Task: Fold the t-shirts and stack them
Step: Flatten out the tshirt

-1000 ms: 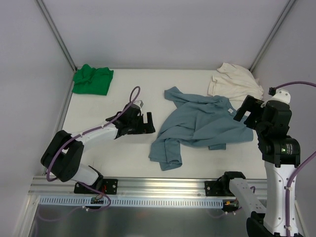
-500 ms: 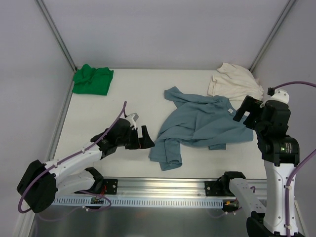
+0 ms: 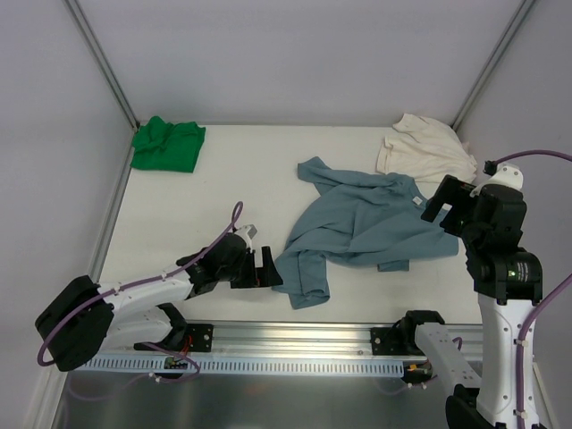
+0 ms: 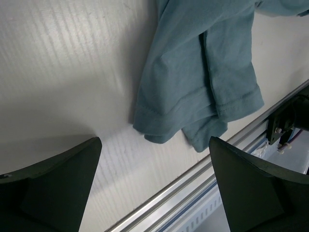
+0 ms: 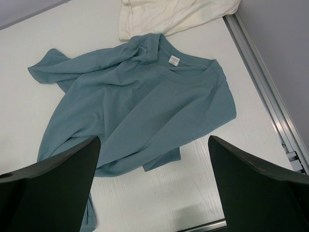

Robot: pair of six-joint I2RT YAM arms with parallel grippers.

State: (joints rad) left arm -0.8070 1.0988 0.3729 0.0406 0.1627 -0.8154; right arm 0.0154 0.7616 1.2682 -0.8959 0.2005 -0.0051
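Blue-grey tee (image 3: 366, 223) lies crumpled mid-bench (image 3: 179, 214), long axis running from its bunched near-left end up to the collar at far right. Left tool (image 3: 265, 271) is low, just left of that bunched end, released and empty, with its arm bent back at the elbow. Right tool (image 3: 444, 198) hovers high by the collar side, also released. Left is nearer the hem.
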